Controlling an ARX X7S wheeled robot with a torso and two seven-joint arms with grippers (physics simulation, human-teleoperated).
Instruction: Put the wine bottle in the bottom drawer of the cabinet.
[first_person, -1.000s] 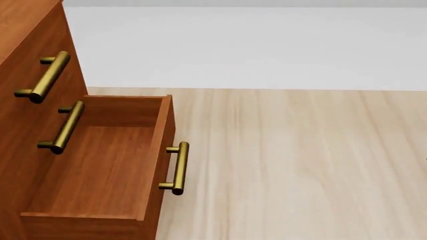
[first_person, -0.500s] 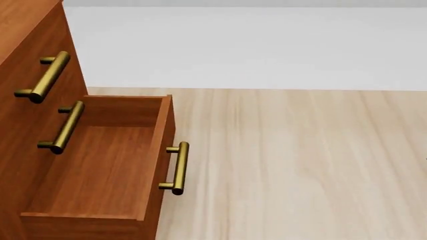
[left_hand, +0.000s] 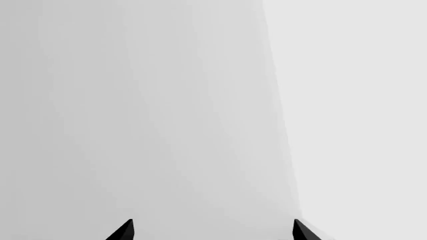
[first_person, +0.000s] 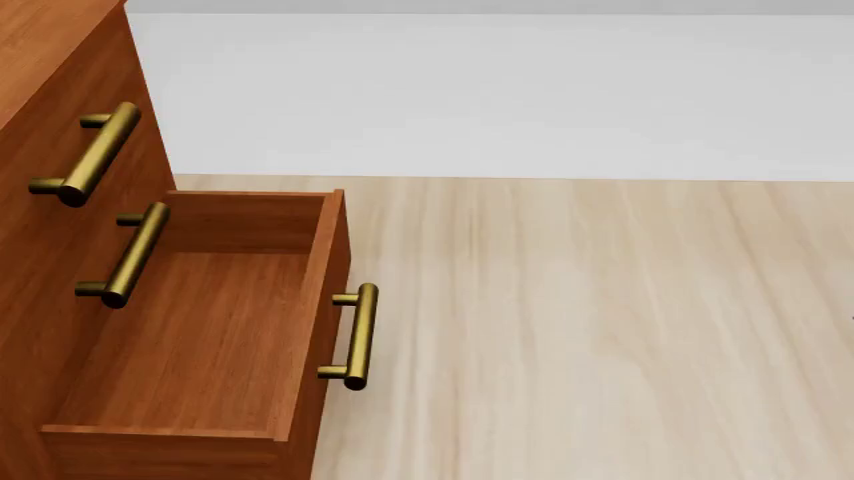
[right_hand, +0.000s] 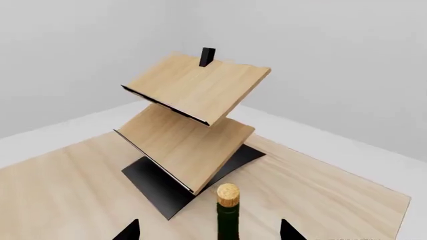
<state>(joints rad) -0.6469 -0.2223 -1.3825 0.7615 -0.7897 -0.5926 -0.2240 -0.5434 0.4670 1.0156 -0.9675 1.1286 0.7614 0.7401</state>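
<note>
Head view, going left to right: the cabinet (first_person: 54, 60) fills the left edge, and the bottom drawer (first_person: 200, 340) is pulled out with nothing in it, ready to receive, its brass handle (first_person: 355, 336) facing the pale floor (first_person: 601, 330). Neither arm shows here. Left wrist view: the left gripper (left_hand: 210, 231) has its tips spread apart before a blank grey wall. Right wrist view: the wine bottle (right_hand: 227, 212) stands upright between the right gripper (right_hand: 208, 231) tips; whether they grasp it cannot be told. Behind it is a pale wood rack (right_hand: 193, 120). No label or writing is visible.
</note>
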